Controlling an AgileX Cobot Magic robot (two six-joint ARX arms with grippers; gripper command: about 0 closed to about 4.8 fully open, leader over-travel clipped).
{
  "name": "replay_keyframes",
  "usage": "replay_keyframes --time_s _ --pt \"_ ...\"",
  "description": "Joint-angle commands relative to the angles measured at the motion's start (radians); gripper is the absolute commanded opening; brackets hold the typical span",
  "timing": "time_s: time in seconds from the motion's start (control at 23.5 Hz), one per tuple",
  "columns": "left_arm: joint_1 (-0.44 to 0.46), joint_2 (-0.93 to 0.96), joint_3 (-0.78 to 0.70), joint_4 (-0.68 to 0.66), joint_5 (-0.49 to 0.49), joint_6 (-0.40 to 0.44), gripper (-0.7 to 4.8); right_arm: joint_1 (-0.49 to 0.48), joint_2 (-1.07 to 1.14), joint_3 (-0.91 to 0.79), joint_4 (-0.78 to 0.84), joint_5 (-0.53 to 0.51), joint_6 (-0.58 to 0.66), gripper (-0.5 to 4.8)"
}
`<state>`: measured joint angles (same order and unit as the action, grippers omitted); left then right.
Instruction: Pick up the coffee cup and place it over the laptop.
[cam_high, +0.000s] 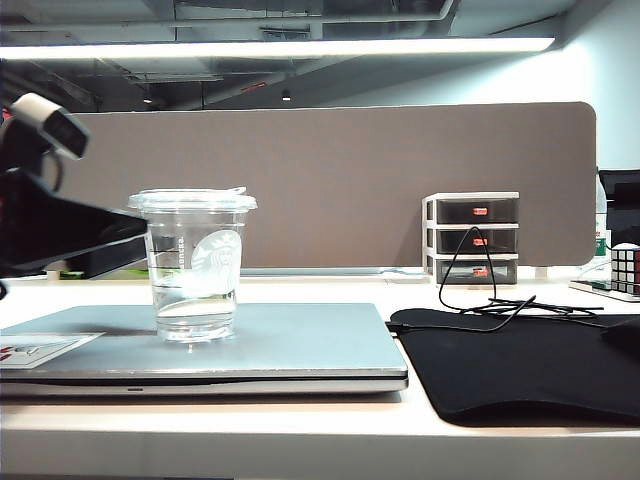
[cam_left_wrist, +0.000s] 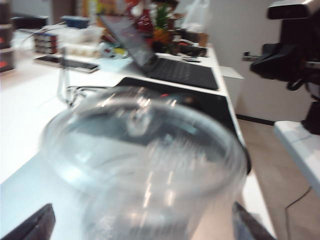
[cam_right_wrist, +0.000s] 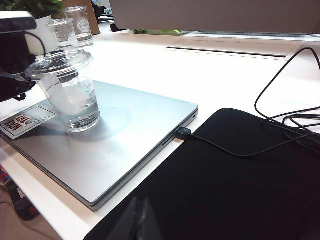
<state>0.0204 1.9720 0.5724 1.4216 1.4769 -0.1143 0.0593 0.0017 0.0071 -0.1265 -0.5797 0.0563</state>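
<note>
Exterior view: the coffee cup (cam_high: 193, 265) is seen standing upright on the closed laptop (cam_high: 300, 345), toward the left half of the lid; some clear liquid is seen in its lower part.
Cup lid: a flat clear lid is seated on the rim; a white round logo is seen on the side wall.
Laptop: it lies flat on the white table (cam_high: 300, 440), with a white sticker (cam_high: 40, 348) at its near-left corner.
Left gripper (cam_left_wrist: 142, 225): in the left wrist view the cup (cam_left_wrist: 145, 165) is blurred and fills the space between the two dark fingertips (cam_left_wrist: 32, 225); the fingers are spread wide, one on each side of the cup wall, and no contact with the wall can be made out.
Left arm: in the exterior view its black body (cam_high: 55, 235) is seen at the left edge, just beside the cup's upper part.
Right gripper (cam_right_wrist: 142, 222): only a dark sliver of it is seen at the edge of the right wrist view; the fingers are together. It is held well apart from the cup (cam_right_wrist: 67, 92).
Black mat (cam_high: 520, 365): it lies just beside the laptop's right edge; a black cable (cam_high: 480, 300) is trailed across it.
Background: a small drawer unit (cam_high: 472, 238) stands against the grey partition (cam_high: 330, 180); a puzzle cube (cam_high: 625, 268) is seen at far right.
</note>
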Motion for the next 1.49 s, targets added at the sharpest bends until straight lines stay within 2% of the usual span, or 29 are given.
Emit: replay_keyframes --time_s 0.04,0.13,0.26,0.38,0.47,0.55,0.64,0.72,0.85,1.02,1.11,1.19,1.28,1.4,1.49 --pt "0.059 -0.004 -0.013 0.024 0.002 0.056 4.79 0.001 0.0 -0.006 0.007 -0.003 0.003 -0.06" --pt "0.119 -0.004 -0.016 0.025 -0.022 0.055 4.79 0.001 0.0 -0.006 0.007 -0.003 0.003 -0.06" --pt "0.152 -0.004 -0.016 0.03 -0.028 0.054 4.79 0.001 0.0 -0.006 0.007 -0.003 0.004 -0.06" --pt "0.167 -0.013 -0.018 0.031 -0.04 0.024 1.82 0.001 0.0 -0.006 0.007 -0.002 0.004 -0.06" --pt "0.171 -0.034 -0.031 0.031 -0.048 -0.002 0.06 0.001 0.0 -0.006 0.007 0.001 0.004 -0.06" --pt "0.171 -0.061 -0.049 0.031 -0.1 -0.046 -0.04 0.001 0.0 -0.006 0.007 0.001 0.004 -0.06" --pt "0.169 -0.122 -0.097 0.031 -0.254 -0.133 -0.04 0.001 0.0 -0.006 0.008 0.002 0.02 -0.06" --pt "0.168 -0.203 -0.156 0.031 -0.4 -0.136 -0.04 0.0 0.0 -0.006 0.009 0.005 0.026 -0.06" --pt "0.169 -0.293 -0.206 0.031 -0.437 -0.142 -0.04 0.0 0.0 -0.006 0.01 0.01 0.026 -0.06" --pt "0.168 -0.423 -0.28 0.031 -0.554 -0.16 -0.04 0.0 0.0 -0.006 0.012 0.029 0.027 -0.06" --pt "0.167 -0.488 -0.32 0.031 -0.629 -0.192 -0.04 0.001 0.0 -0.006 0.013 0.035 0.027 -0.06" --pt "0.148 -0.599 -0.389 0.031 -0.749 -0.241 -0.04 0.001 0.0 -0.006 0.02 0.058 0.03 -0.06" --pt "0.129 -0.666 -0.427 0.031 -0.778 -0.241 -0.04 0.001 0.0 -0.006 0.024 0.079 0.031 -0.06" --pt "0.092 -0.809 -0.512 0.029 -0.869 -0.179 -0.04 0.0 0.0 -0.006 0.035 0.158 0.05 -0.06" --pt "0.09 -0.892 -0.553 0.019 -0.907 -0.174 -0.04 0.0 0.0 -0.006 0.036 0.2 0.049 -0.06"
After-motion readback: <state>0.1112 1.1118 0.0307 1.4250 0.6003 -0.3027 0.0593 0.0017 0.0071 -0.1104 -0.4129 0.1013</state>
